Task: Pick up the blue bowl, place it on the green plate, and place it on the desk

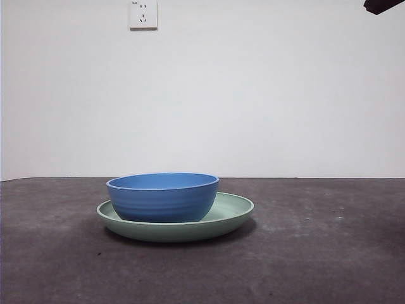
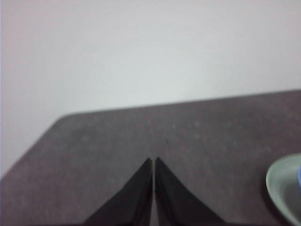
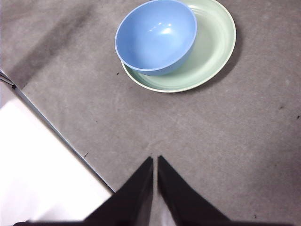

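Note:
The blue bowl (image 1: 162, 197) stands upright inside the green plate (image 1: 234, 212), off-centre toward the plate's left side. The plate rests on the desk (image 1: 316, 253). The right wrist view shows the bowl (image 3: 156, 36) in the plate (image 3: 211, 52) from above, well clear of my right gripper (image 3: 155, 160), which is shut and empty, held high. My left gripper (image 2: 154, 161) is shut and empty above bare desk; part of the plate and a sliver of the bowl show at the edge of its view. A black arm tip (image 1: 383, 5) shows at the top right corner of the front view.
A white wall with a socket (image 1: 143, 14) stands behind the desk. The desk's edge (image 3: 56, 134) runs near my right gripper, with white floor beyond it.

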Controlling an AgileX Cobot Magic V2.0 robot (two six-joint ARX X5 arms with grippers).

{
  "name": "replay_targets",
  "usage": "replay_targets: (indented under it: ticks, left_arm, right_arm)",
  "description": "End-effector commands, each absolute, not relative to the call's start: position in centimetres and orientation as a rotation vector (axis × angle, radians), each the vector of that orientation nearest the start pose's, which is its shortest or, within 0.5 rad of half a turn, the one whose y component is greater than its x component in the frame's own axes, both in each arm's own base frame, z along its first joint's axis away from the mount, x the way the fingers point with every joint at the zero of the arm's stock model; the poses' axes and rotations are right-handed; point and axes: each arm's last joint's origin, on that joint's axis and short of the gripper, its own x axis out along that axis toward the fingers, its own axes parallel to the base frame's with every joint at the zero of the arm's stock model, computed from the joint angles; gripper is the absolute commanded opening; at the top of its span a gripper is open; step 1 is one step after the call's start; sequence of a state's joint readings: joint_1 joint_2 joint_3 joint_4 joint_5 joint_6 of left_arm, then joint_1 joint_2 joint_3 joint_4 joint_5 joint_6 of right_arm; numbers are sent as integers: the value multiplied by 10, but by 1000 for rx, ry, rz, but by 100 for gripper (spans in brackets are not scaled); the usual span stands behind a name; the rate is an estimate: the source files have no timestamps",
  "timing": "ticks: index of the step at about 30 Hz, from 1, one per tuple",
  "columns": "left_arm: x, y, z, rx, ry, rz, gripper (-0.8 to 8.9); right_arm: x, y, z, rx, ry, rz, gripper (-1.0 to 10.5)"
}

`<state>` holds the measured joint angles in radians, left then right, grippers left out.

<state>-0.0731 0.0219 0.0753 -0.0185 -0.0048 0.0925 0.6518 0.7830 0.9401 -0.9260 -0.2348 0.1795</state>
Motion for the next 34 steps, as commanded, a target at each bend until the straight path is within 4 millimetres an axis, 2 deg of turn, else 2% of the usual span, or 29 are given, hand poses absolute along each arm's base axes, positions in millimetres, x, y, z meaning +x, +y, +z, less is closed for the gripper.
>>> replay_targets:
  ticks: [1,13,34]
  left_arm:
    - [94,-6,177,70,-12,-62,10]
    - [95,-7,149,36,179,-66,9]
    - [95,-7,149,-9,181,-62,9]
  right_arm:
    - [103,89,325,-11,827,782,8]
    - [103,89,325,-11,827,782,8]
    - [103,89,325,-11,827,782,8]
